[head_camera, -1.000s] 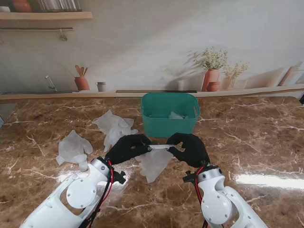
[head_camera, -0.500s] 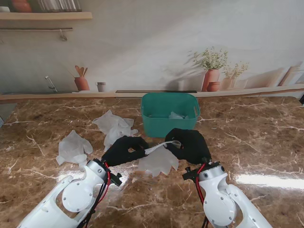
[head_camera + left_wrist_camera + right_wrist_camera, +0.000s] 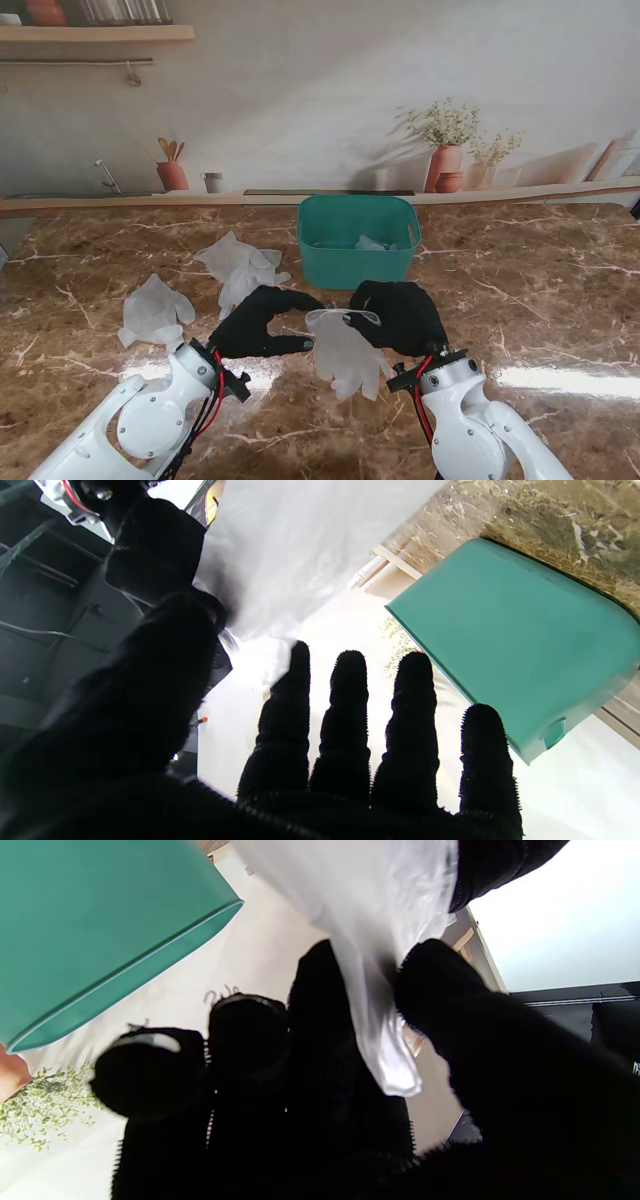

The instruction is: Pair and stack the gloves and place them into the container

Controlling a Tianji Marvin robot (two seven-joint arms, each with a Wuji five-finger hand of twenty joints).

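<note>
Right robot hand (image 3: 400, 315): closed on the held glove (image 3: 345, 352); the right wrist view shows the cuff (image 3: 385, 1040) pinched between thumb and a finger; the hand sits just on my side of the bin (image 3: 358, 240), clear of it.
Left robot hand (image 3: 262, 322): open, holding nothing; fingers (image 3: 345, 720) spread and straight in the left wrist view; thumb and forefinger point toward the held glove, just beside its cuff; whether a fingertip touches it I cannot tell.
Held glove: white, translucent; hangs from the right robot hand between the two hands, its fingers drooping toward me over the tabletop (image 3: 560, 320); whether its tips touch the tabletop I cannot tell.
Bin: green, open-topped, upright at the middle of the tabletop, farther from me than both hands; something pale (image 3: 368, 243) lies inside, too small to make out.
Loose gloves: one crumpled heap (image 3: 240, 266) left of the bin, farther from me than the left robot hand; another glove (image 3: 153, 311) farther left, near the left arm; both lie on the tabletop, the heap close beside the bin.
Tabletop: brown marble.
</note>
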